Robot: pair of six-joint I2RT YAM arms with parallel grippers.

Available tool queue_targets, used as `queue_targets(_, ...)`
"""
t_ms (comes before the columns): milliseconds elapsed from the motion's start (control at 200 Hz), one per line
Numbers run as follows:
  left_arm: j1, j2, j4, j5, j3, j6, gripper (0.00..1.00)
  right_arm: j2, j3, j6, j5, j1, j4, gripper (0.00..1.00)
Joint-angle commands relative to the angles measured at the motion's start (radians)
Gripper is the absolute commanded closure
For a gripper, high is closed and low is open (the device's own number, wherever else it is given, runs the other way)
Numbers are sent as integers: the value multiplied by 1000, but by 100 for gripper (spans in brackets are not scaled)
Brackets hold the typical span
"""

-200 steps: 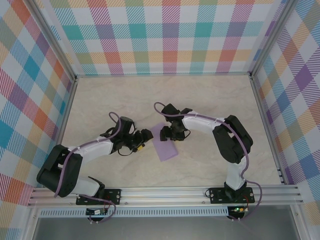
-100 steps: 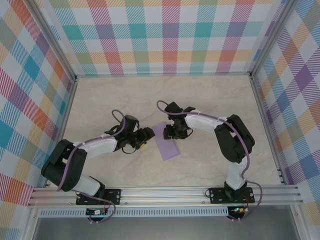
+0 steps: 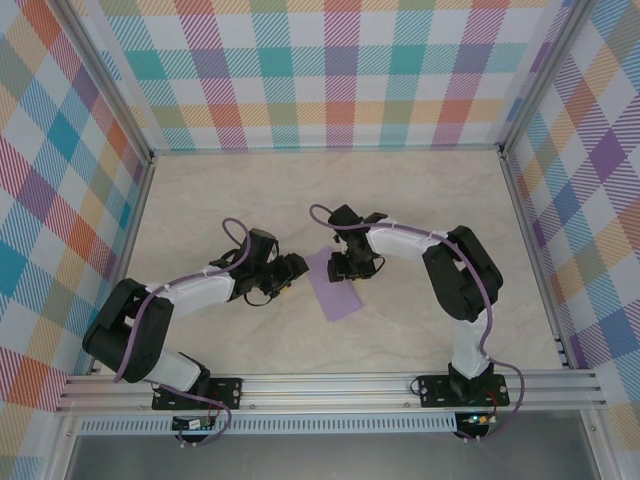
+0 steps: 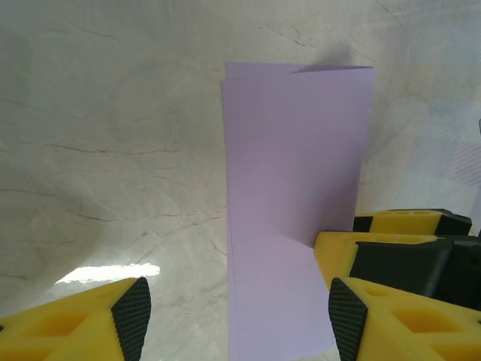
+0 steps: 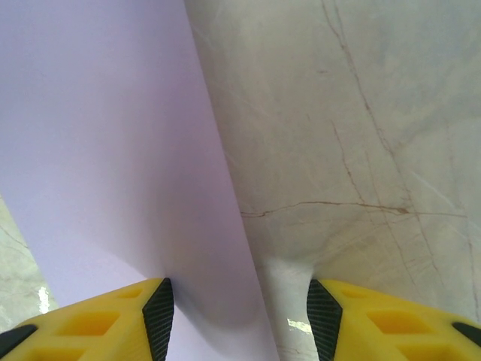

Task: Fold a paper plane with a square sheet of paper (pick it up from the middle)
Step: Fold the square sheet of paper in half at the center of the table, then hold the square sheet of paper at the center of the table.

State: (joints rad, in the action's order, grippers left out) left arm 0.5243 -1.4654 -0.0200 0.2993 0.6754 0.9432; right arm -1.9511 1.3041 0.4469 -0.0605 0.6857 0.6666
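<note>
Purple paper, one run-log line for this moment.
paper: folded in half, flat on table | left tool: open, facing paper | right tool: open, straddling paper edge

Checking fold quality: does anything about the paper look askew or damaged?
Slightly. The folded paper lies flat on the table, but in the left wrist view its far end shows mismatched layers: a thin sliver of one peeks past the other. No tears visible.

The square sheet of paper [image 3: 336, 298], folded over on itself, lies flat on the worktop [image 3: 250, 200] between the two grippers. It sits just ahead of the left gripper [image 4: 238, 314]. The right gripper [image 5: 240, 320] straddles one long edge, one finger over the paper, the other over bare worktop.
</note>
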Motion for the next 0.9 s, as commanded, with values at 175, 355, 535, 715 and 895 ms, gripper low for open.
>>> queue_targets(175, 17, 13, -86, -72, 24, 1, 34, -86, 2, 17, -26, -24, -13, 45)
queue_targets(355, 17, 61, -146, -116, 19, -10, 34, -99, -12, 48, -46, -40, -21, 43)
queue_targets(535, 7, 106, -221, -166, 22, -39, 34, -106, -31, 57, -62, -44, -42, 42)
queue_targets(715, -16, 123, -246, -169, 24, -49, 34, -113, -38, 6, -52, -44, -58, 40)
queue_targets(895, -23, 110, -233, -144, 36, -51, 34, -124, -42, -37, -63, -45, -74, 39)
